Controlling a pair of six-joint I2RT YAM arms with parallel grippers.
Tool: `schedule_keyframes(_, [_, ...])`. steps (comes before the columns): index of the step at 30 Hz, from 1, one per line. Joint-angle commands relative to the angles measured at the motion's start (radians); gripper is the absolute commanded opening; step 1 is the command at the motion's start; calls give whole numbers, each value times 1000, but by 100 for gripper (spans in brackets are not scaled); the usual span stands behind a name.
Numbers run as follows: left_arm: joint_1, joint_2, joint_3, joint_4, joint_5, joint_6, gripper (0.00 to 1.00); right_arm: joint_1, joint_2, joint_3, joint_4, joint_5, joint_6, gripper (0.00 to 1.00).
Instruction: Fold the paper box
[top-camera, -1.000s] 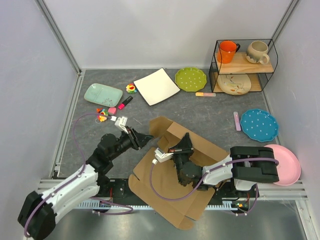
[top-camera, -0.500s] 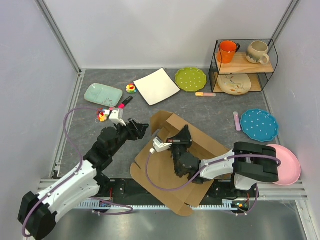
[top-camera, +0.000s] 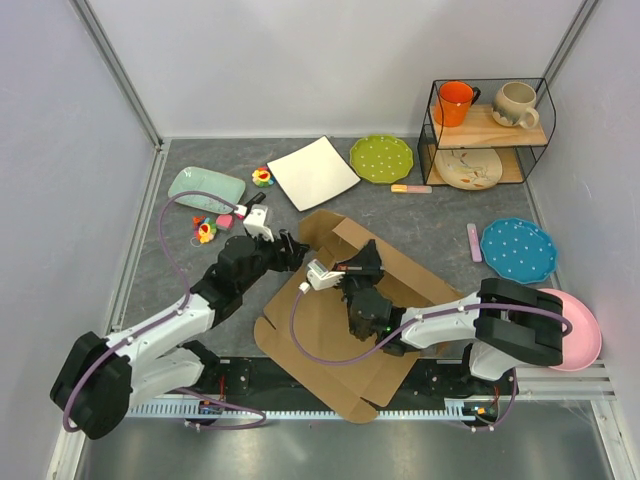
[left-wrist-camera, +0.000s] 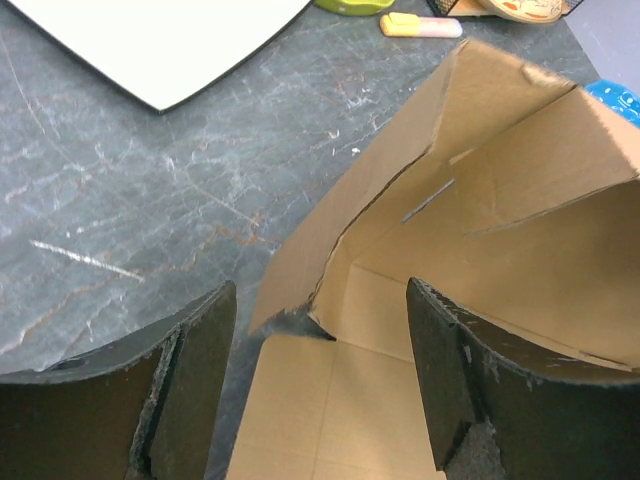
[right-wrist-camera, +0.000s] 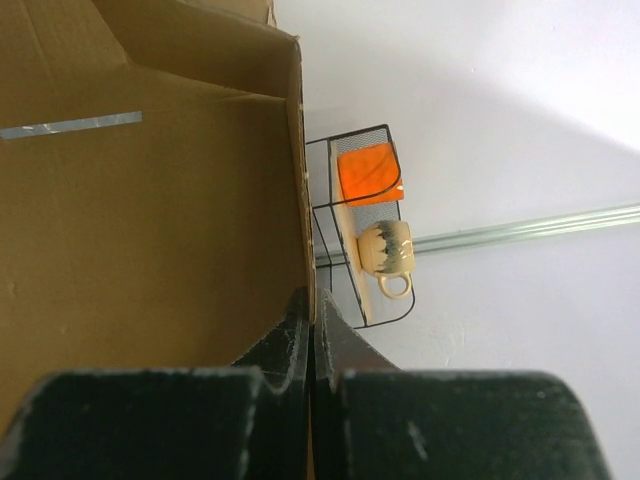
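Evidently, right gripper pinches paper box wall.

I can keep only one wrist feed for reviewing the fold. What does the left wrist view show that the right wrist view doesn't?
Only the left wrist view: the left gripper open astride a raised corner of the paper box, the grey table, a corner of the white plate and a yellow marker. Only the right wrist view: the right gripper shut on a box wall's edge, and the wire shelf holding an orange mug and a beige mug. Both: the box's brown cardboard interior.
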Motion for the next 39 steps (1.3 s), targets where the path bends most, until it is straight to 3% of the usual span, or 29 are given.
schedule_keyframes(1, [10,53,65,120,42,143,76,-14,-43,47,-78,-34,101,0])
schedule_keyframes(7, [21,132,77,166,89,169,73,-18,-38,50,-110,-40,126,0])
schedule_keyframes(13, [36,189,80,194,118,202,65,-16,-37,66,-135,-37,140,0])
schedule_keyframes(16, [52,218,88,210,135,198,52,-15,-44,66,-153,-40,153,0])
schedule_keyframes(22, [53,229,106,209,140,211,17,-13,-54,59,-181,-42,173,0])
schedule_keyframes(26, [53,176,111,180,172,194,2,-15,-51,53,-175,-36,161,0])
schedule_keyframes(34, [44,2,-4,183,207,35,2,-15,-34,56,-152,-23,140,0])
schedule_keyframes(39, [41,-68,-108,192,140,16,2,-15,-20,78,-152,7,137,0])
